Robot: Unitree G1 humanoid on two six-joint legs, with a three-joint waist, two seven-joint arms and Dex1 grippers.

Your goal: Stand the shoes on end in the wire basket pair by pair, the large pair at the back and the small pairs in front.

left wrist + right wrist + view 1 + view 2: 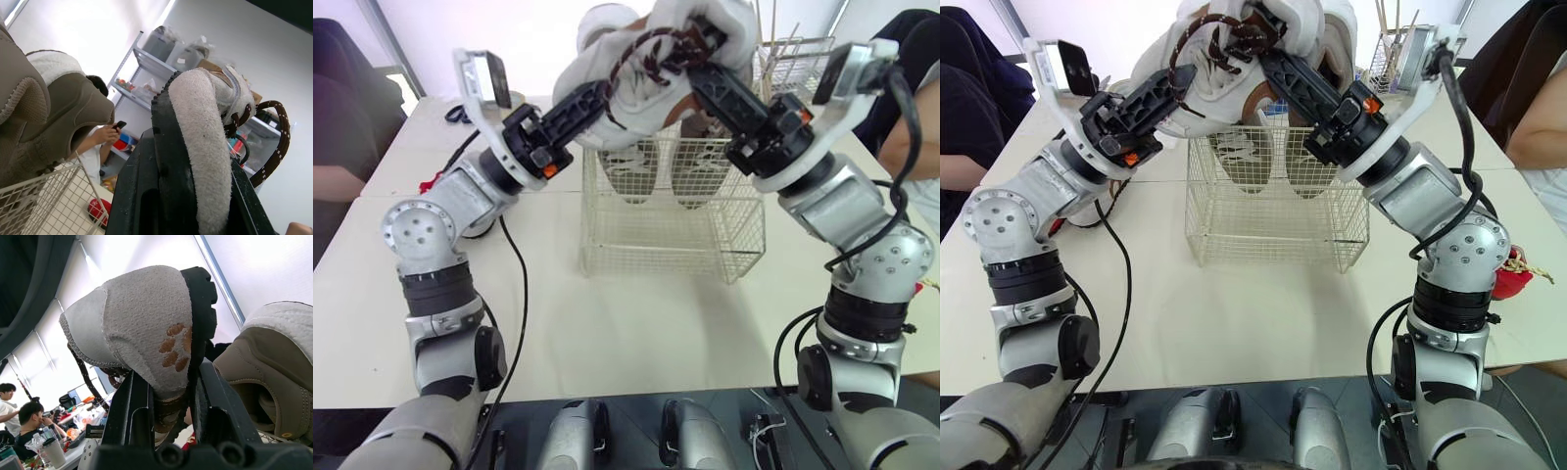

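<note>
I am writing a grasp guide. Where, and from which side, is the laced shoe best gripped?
Take the shoe at its heel rim, from behind the heel, likely one finger inside the opening, one outside. The rim is thin enough to pinch; the right gripper holds that end, leaving the body free above the basket.

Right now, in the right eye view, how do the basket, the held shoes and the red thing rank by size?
1. Basket and held shoes: about alike. The shoes are raised nearer the camera and cut off by the top edge, so I won't rank these two.
2. Red thing: clearly the smallest, and partly hidden behind the arm.
</note>
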